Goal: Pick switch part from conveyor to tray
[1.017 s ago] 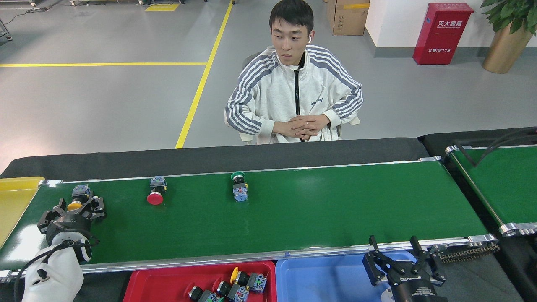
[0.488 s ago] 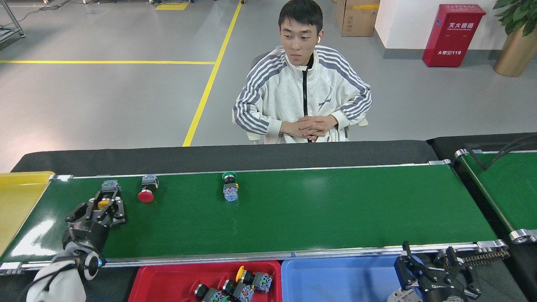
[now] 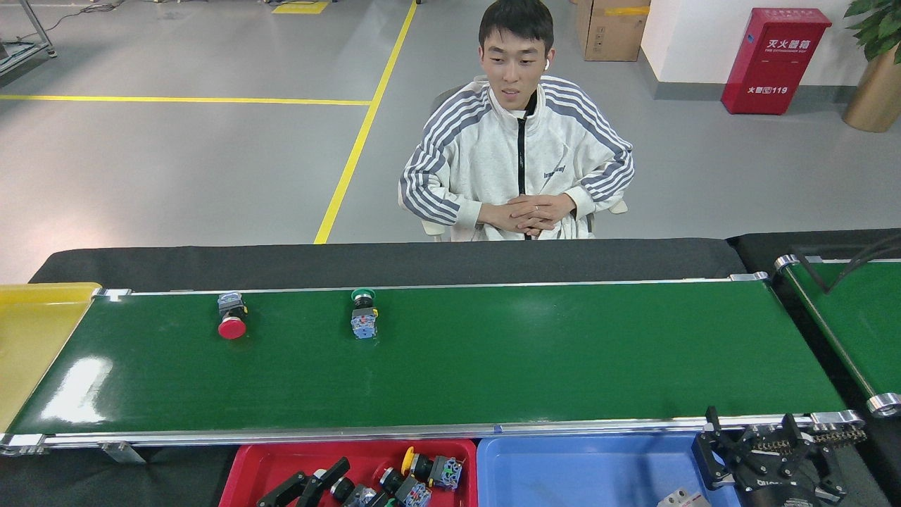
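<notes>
The conveyor (image 3: pixel 493 366) carries two switch parts near its far rail: one with a red cap (image 3: pixel 231 318) and one with a green cap (image 3: pixel 364 317). The red tray (image 3: pixel 257 468) at the bottom edge holds several switch parts (image 3: pixel 422 473), one of them yellow-capped. Only the black fingers (image 3: pixel 329 473) of my left gripper (image 3: pixel 304 486) show, low over the tray's left half; what is between them is cut off by the view's edge. My right gripper (image 3: pixel 754 440) hangs open and empty at the bottom right, beside the belt's near rail.
A blue tray (image 3: pixel 591 468) sits right of the red one. A yellow tray (image 3: pixel 35 331) stands at the belt's left end. A second green belt (image 3: pixel 855 320) runs off at the right. A person sits behind the conveyor with hands (image 3: pixel 524 211) clasped.
My left gripper left the belt's left end, where it straddled a yellow-capped switch part, and now is over the red tray. That part is gone from the belt. The other two drifted left.
</notes>
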You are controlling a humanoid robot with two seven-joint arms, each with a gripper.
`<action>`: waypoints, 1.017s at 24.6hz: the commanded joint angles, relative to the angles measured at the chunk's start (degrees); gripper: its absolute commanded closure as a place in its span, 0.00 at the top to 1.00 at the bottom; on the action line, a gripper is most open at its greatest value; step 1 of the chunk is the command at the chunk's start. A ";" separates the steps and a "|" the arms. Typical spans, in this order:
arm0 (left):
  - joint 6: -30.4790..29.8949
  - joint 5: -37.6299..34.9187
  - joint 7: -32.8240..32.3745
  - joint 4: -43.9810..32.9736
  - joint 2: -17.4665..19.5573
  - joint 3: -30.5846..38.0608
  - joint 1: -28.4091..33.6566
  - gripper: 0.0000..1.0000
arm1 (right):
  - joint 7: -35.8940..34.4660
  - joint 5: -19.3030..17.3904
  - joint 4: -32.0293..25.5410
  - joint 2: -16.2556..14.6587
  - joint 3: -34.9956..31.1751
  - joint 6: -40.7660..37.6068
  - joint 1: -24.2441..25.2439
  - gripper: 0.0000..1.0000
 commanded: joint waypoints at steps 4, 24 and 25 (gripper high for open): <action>17.00 0.09 0.06 -0.14 0.30 9.18 -2.05 1.00 | -0.74 -0.93 -0.80 -0.88 -0.27 -1.14 -0.60 1.00; 18.50 0.01 0.67 31.40 9.88 17.88 -24.98 1.00 | -1.18 -0.93 -1.06 -1.58 -0.54 -0.88 -0.43 1.00; 18.50 0.01 0.67 33.26 10.32 17.79 -26.75 1.00 | -1.27 -0.93 -1.06 -1.58 -0.80 -0.88 -0.51 1.00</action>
